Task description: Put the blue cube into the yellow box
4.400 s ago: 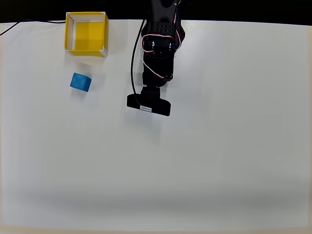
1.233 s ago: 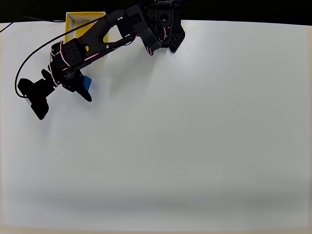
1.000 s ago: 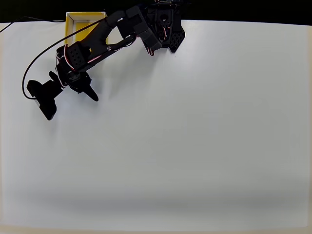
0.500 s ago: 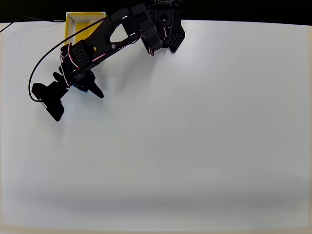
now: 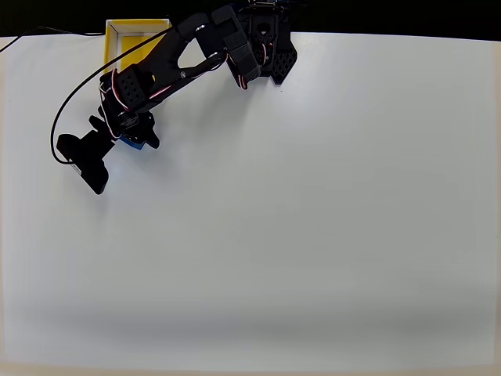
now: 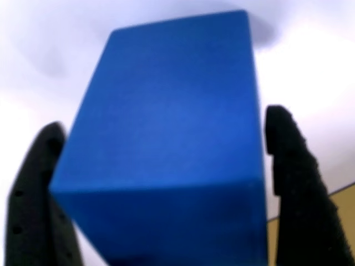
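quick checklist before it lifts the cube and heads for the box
1. Blue cube between the fingers: ok, one dark finger on each side in the wrist view.
2. Fingers pressed on both faces: not yet, a thin gap shows at the right finger.
3. Cube lifted off the table: not yet.
4. Yellow box open and unblocked: cannot tell, the arm covers most of it overhead.
5. Gripper close to the box: ok.

No readable text, label, brand, number or sign anywhere in the overhead or wrist view.
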